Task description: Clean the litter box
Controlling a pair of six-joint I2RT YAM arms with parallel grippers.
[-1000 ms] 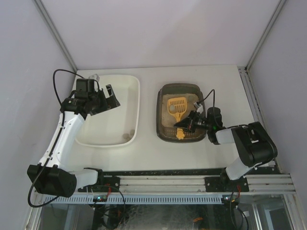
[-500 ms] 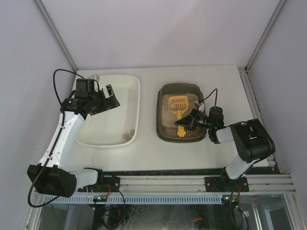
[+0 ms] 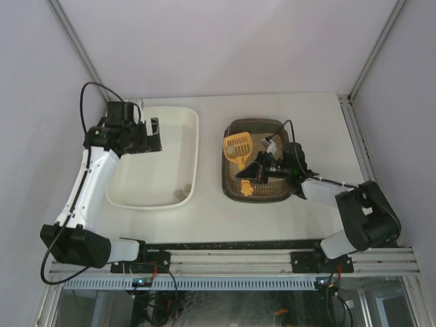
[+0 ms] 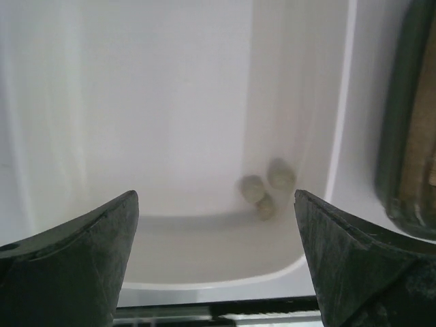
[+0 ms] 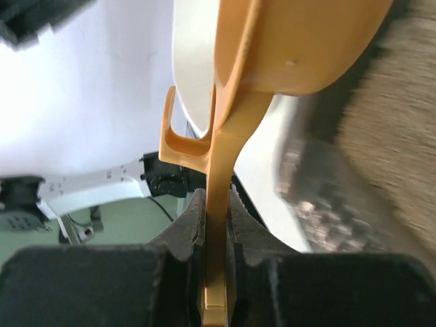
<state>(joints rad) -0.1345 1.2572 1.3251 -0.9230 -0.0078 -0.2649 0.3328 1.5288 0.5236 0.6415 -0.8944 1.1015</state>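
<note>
Right gripper (image 5: pixel 216 208) clamped on yellow scoop (image 5: pixel 300 48) handle above litter box (image 3: pixel 253 122); scoop bowl cut off, contents unclear. Left gripper (image 4: pixel 214 197) wide, empty, over white tub (image 4: pixel 170 102).

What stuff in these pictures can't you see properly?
- Inside the yellow scoop: the right wrist view shows only its underside, and the top view is too small to tell.
- The three lumps in the white tub: blurry in the left wrist view, tiny from above.
- The litter box: cut off by the left wrist view's right edge.
</note>
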